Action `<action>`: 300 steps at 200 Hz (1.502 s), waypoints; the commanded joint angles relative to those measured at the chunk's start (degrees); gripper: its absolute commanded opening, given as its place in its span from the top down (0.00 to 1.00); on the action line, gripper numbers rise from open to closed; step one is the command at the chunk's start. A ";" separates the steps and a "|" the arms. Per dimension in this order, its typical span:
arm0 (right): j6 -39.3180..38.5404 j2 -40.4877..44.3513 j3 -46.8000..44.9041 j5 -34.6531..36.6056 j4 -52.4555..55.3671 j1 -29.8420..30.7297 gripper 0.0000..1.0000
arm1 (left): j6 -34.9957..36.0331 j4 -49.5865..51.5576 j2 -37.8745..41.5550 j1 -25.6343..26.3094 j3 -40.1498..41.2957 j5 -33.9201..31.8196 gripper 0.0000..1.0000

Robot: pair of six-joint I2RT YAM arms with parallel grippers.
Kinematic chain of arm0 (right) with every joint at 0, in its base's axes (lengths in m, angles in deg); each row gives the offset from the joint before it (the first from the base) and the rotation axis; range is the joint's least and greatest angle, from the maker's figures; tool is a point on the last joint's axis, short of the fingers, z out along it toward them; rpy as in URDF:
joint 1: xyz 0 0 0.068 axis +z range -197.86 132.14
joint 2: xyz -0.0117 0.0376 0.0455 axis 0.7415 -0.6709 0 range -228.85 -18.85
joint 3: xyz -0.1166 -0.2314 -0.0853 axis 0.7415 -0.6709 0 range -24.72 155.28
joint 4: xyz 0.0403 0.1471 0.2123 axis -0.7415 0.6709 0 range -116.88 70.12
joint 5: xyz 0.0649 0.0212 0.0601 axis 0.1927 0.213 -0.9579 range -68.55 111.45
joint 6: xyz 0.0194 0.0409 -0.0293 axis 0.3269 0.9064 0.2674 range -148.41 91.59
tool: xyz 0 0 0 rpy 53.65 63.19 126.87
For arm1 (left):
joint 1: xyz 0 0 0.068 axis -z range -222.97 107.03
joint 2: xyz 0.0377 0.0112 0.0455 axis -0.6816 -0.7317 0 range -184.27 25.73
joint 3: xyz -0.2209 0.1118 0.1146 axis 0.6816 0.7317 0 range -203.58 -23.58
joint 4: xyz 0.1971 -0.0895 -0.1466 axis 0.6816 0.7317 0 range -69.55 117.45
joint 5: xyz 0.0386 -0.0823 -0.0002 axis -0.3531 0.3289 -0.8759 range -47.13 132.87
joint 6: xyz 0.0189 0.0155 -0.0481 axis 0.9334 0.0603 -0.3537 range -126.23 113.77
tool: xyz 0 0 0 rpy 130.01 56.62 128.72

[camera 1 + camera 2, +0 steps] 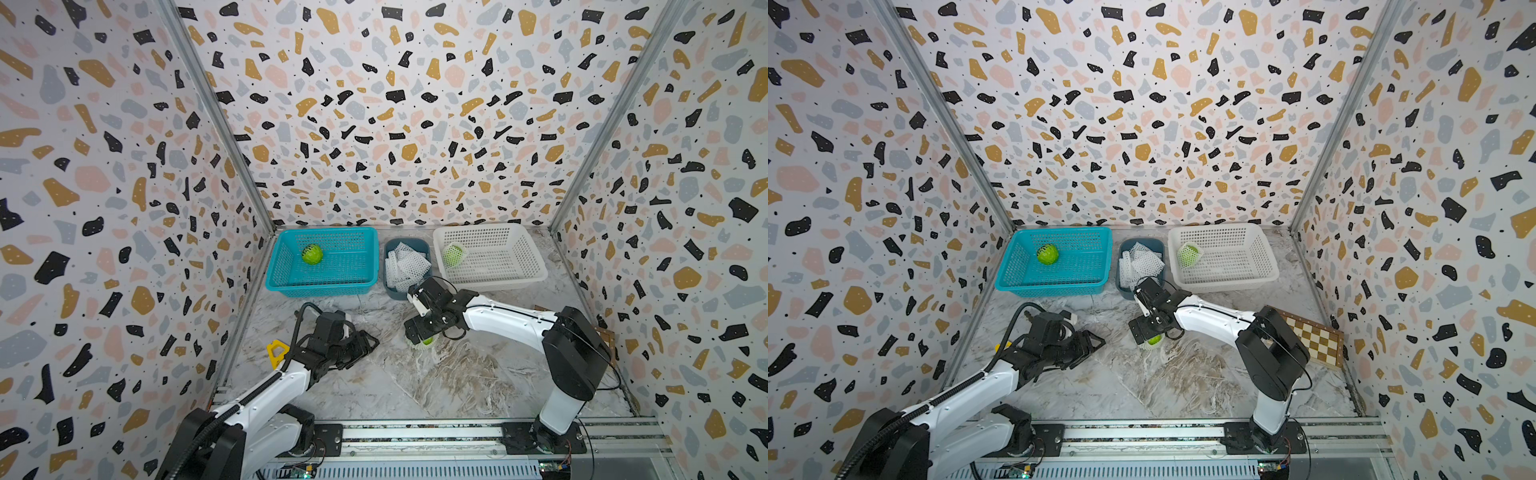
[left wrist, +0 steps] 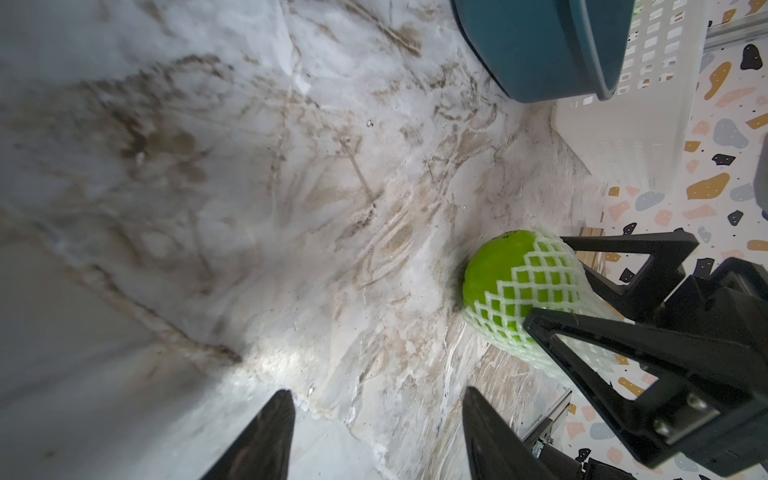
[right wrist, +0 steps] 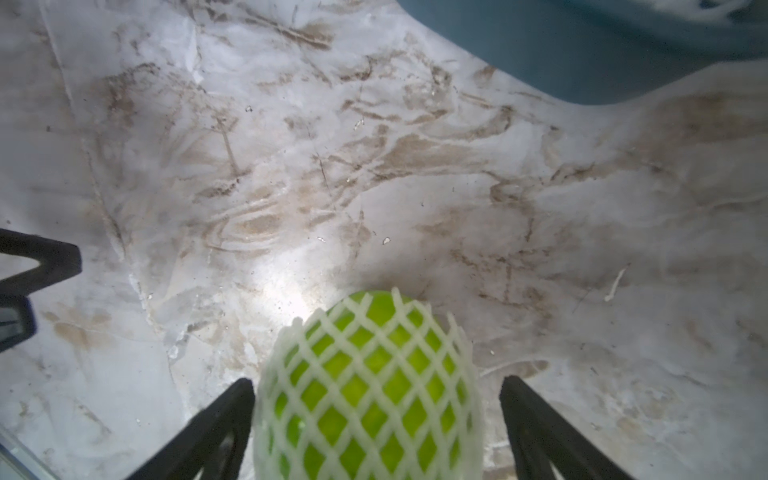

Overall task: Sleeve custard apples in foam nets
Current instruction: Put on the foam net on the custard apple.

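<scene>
The right gripper (image 1: 422,337) is straddling a netted apple (image 1: 428,341) mid-table, not yet gripping.
In a top view a bare apple (image 1: 312,254) is waiting in the blue basket (image 1: 320,287), far left. Left wrist: the left gripper (image 2: 376,399) is hanging open, empty. Right wrist: jaws are flanking the net (image 3: 370,332) unclosed; closing, then carrying to the white basket (image 1: 528,257), likely follows.

Grn apple (image 3: 375,305), wht diamond-mesh net (image 3: 457,332)

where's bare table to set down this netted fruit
Widest bare marble lies between the left hand, right hand and front rail. Narrower strip fronts the blue basket. Crowded at back around foam-net bin and white basket.
</scene>
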 commanded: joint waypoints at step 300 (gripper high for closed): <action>-3.06 -4.06 9.67 9.12 4.67 2.30 0.02 | -0.13 -2.63 0.11 -0.20 0.49 0.64 0.37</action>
